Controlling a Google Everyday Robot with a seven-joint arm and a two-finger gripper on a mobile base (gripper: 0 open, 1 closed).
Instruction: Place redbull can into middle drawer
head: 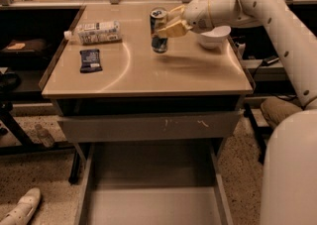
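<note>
The redbull can [159, 33] is held upright just above the back middle of the table top [143, 73]. It has blue-and-silver sides and a silver top. My gripper [167, 26] reaches in from the right, and its yellowish fingers [173, 29] are shut around the can's upper half. The middle drawer [148, 204] is pulled out low at the front. It is a wide grey tray with a plain floor and nothing in it. It lies below and in front of the can.
A plastic bottle with a white label [94, 31] lies on the table's back left. A dark snack packet [90, 60] lies in front of it. A white bowl [214, 36] sits right of the can, under my arm. A scratched grey drawer front [148, 127] is shut above the open drawer. A shoe [22, 208] is on the floor at left.
</note>
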